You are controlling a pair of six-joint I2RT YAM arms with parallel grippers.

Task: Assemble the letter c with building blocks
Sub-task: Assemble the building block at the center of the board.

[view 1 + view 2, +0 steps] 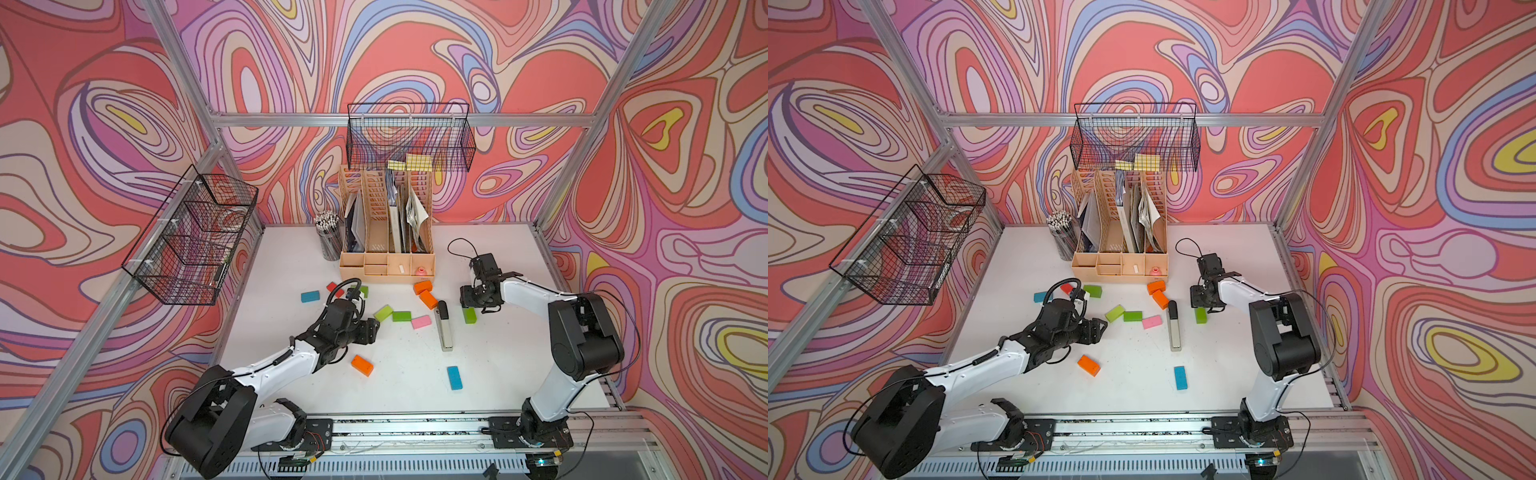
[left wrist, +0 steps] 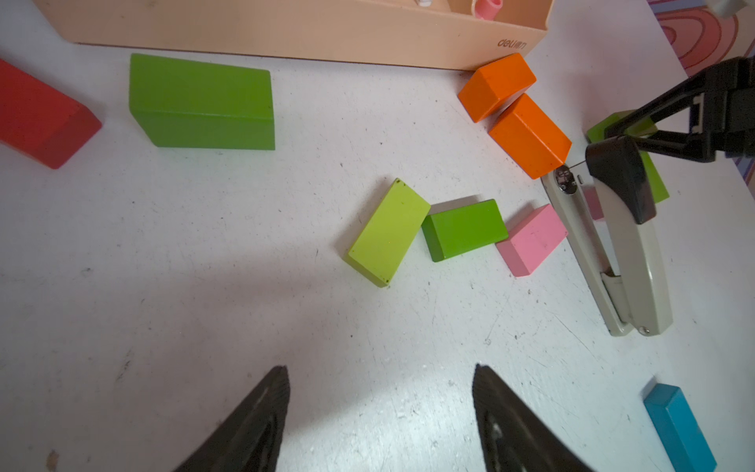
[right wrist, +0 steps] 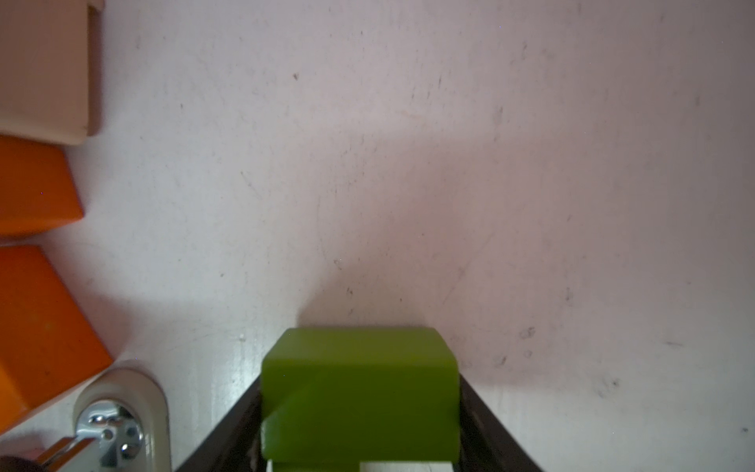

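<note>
My left gripper (image 2: 380, 367) hangs low over the white table (image 2: 163, 286), its left fingers (image 2: 265, 417) spread wide with nothing between them. Ahead of those tips, well apart from them, three building blocks lie in a ragged row. A lime block (image 2: 388, 233) comes first, a dark green block (image 2: 465, 229) touches its side, and a pink block (image 2: 531, 239) touches the dark green one's other end. Just past the pink block lies the stapler (image 2: 613, 253). Farther out from the tips, two orange blocks (image 2: 527, 135) touch each other. The nearer one meets the stapler's head, and the farther one sits against the corner of the beige organizer (image 2: 306, 28). Off to one side of the fingers, near the organizer's front, lie a spare green block (image 2: 200, 102) and a red block (image 2: 41, 114), close but apart. A blue block (image 2: 678, 429) lies level with the fingers, out to the other side. In a top view a lone orange block (image 1: 362, 365) lies behind the tips, close to the wrist.

My right gripper (image 3: 359, 378) is across the stapler from the row. Its right fingers (image 3: 233, 441) press on both sides of a green block (image 3: 359, 351), which fills the gap and sticks out past the tips. I cannot tell whether that block touches the table.
</note>
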